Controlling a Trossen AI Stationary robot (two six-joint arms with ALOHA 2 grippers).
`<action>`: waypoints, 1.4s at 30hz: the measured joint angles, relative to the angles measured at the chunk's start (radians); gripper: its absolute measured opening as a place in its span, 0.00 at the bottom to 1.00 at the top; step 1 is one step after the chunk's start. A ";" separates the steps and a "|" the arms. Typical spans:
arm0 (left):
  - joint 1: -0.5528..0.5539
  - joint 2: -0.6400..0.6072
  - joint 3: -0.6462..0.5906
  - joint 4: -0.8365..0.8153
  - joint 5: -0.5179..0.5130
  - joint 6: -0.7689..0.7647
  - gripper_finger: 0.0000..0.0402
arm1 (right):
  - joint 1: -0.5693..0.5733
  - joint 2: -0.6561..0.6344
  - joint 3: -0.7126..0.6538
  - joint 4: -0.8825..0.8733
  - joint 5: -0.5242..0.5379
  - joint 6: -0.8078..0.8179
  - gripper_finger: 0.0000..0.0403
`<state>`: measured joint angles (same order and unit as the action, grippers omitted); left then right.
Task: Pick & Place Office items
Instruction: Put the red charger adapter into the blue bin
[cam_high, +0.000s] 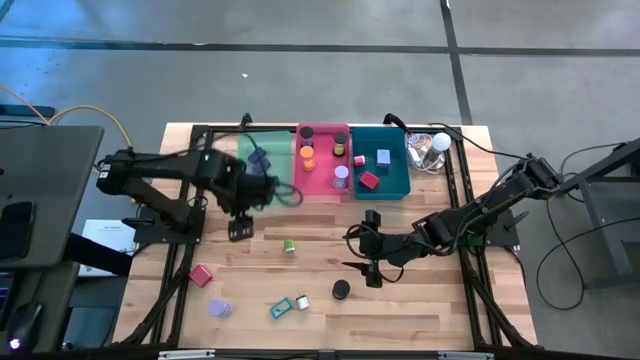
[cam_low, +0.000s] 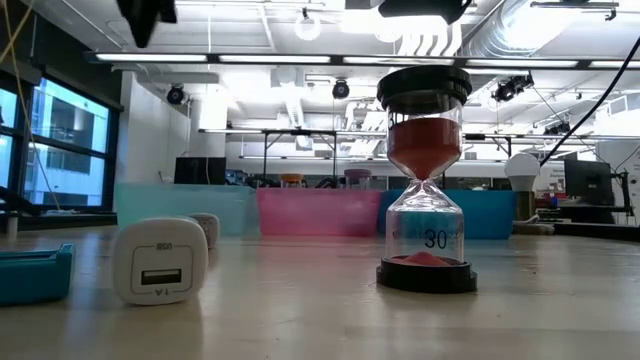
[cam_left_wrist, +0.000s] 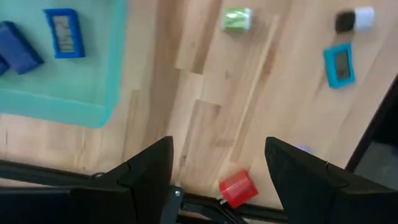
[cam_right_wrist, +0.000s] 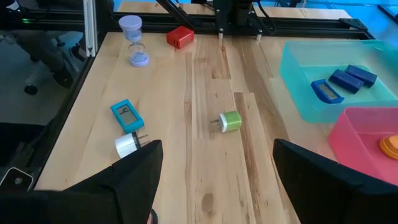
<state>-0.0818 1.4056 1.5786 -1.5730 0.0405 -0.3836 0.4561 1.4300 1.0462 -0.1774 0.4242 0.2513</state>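
Small office items lie on the wooden table: a green cube (cam_high: 289, 245), a red block (cam_high: 200, 275), a purple hourglass (cam_high: 219, 308), a teal timer (cam_high: 280, 309), a white charger (cam_high: 301, 302) and a black-capped hourglass (cam_high: 342, 289) standing upright (cam_low: 427, 180). My left gripper (cam_high: 240, 228) hangs open above the table near the green tray (cam_high: 262, 150); the red block (cam_left_wrist: 238, 188) shows far below, between its fingers. My right gripper (cam_high: 358, 250) is open right of the green cube (cam_right_wrist: 230, 121), above the black-capped hourglass.
Three trays stand in a row at the far edge: green, pink (cam_high: 322, 185) and teal (cam_high: 395, 188), each holding small items. A coiled white cable and a white light bulb sit right of them. Black frame rails (cam_high: 470, 260) border the table.
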 joint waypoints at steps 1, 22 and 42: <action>-0.029 0.002 -0.001 0.001 -0.018 -0.011 0.61 | 0.000 0.000 0.000 0.000 -0.001 -0.002 0.73; -0.170 0.006 -0.104 0.002 -0.179 -0.118 0.75 | 0.000 0.000 0.000 0.037 -0.007 0.010 0.73; -0.482 0.006 -0.325 0.019 -0.009 0.107 0.94 | -0.026 0.000 0.000 0.035 -0.008 0.006 0.73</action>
<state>-0.5637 1.4113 1.2533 -1.5544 0.0312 -0.2767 0.4297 1.4303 1.0462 -0.1425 0.4160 0.2577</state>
